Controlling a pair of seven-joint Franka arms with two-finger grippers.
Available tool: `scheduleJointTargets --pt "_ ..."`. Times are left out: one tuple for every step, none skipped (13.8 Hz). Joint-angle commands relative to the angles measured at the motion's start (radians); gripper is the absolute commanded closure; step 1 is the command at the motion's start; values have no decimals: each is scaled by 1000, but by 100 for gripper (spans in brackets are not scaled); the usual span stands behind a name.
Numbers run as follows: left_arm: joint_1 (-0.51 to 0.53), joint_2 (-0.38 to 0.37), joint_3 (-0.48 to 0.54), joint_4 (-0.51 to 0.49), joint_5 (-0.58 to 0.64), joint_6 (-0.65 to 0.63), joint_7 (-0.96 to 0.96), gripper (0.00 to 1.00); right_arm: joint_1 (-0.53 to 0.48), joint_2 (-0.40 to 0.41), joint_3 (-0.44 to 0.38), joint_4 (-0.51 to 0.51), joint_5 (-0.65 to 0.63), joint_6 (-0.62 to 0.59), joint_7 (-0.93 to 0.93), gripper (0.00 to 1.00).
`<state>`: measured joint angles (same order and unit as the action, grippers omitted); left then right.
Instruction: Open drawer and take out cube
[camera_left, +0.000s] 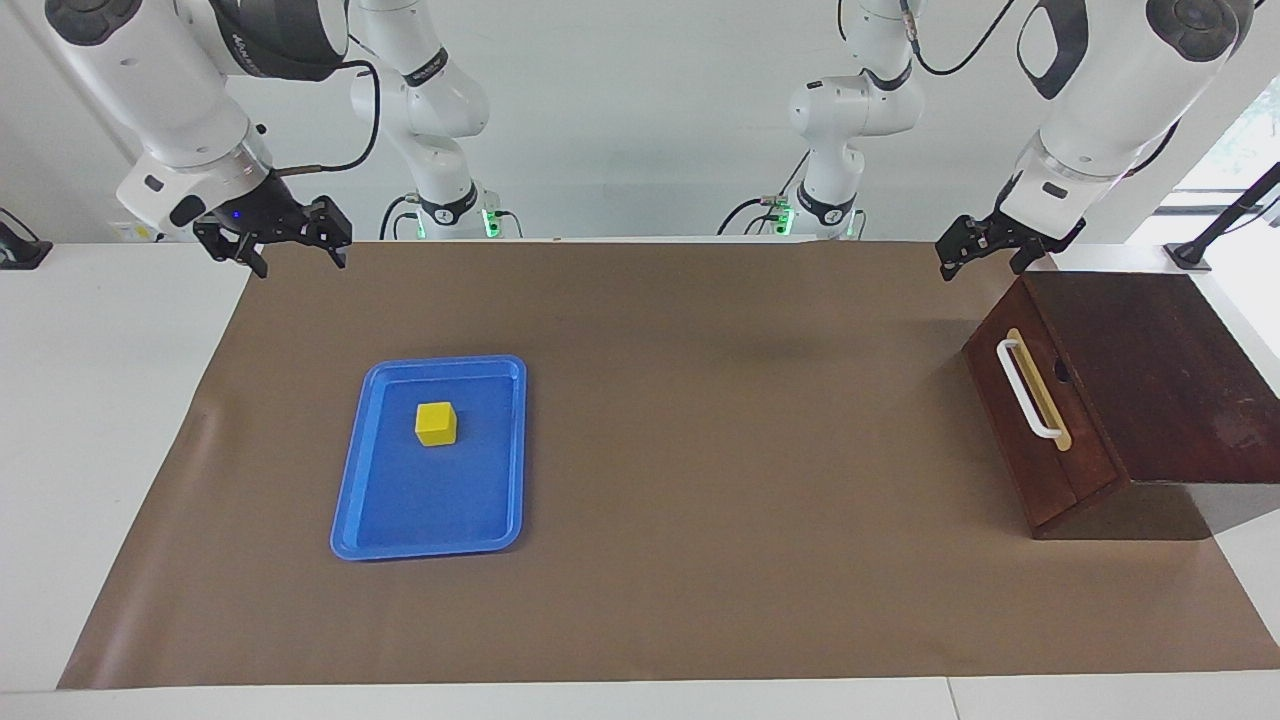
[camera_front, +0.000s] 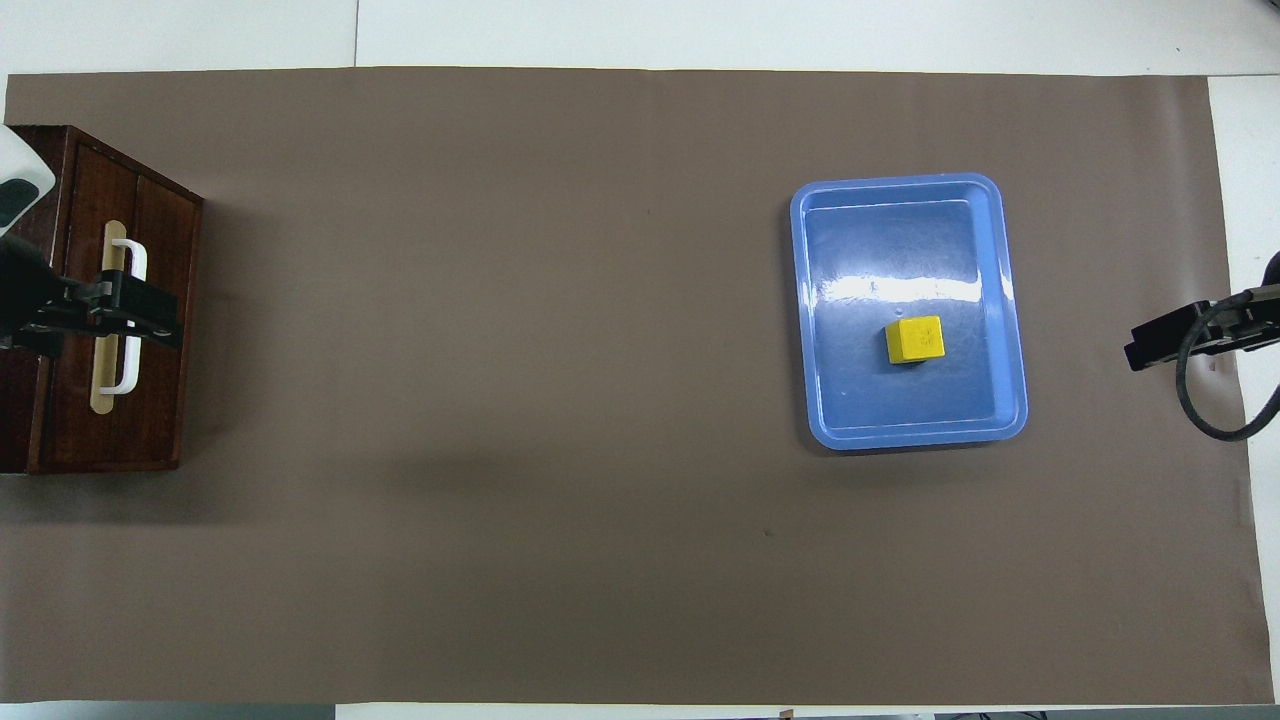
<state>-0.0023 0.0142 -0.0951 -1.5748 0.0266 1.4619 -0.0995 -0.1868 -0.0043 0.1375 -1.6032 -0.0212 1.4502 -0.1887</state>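
1. Cube (camera_left: 436, 423), small and bright yellow, sits flat in the blue tray (camera_left: 400, 530), in the half of the tray nearer the robots and clear of its rim; the overhead view shows the same.
2. Blue tray lies on the brown mat (camera_left: 700, 450) toward the right arm's end of the bench (camera_left: 80, 420), long sides running toward and away from the robots.
3. Right tool (camera_left: 290, 258) hangs in the air over the middle of the mat's edge at the right arm's end, well apart from the tray. Its fingers (camera_left: 338, 255) point down and stand wide, with nothing between them.
4. Brown mat covers most of the white bench; its middle stretch between tray and drawer carries nothing but a faint shadow.
5. Left tool (camera_left: 975, 255) hangs over the middle of the wooden cabinet's drawer front, at the left arm's end of the bench. In the overhead view it overlaps the handle, but the facing view shows it raised and clear of it. Its jaws stand wide and hold nothing.
6. Drawer (camera_left: 1030, 440), dark reddish-brown, is pushed fully into the cabinet, its front facing the middle of the bench.
7. White bar handle (camera_left: 1028, 390) sits on a tan strip across the drawer front, untouched.
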Motion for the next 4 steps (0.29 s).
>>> scheduleJointTargets --pt "5 -14 0 -7 -5 -5 1 0 -19 -2 19 8 -22 -14 -21 0" --pt "5 -14 0 -7 -5 -5 1 0 -19 -3 19 8 -31 -14 -23 0" --pt "5 -14 0 -7 -5 -5 1 0 -19 -3 19 8 -32 -13 -23 0" --pt "5 -13 0 -7 -5 -5 1 0 -19 -3 19 8 -32 -13 -23 0"
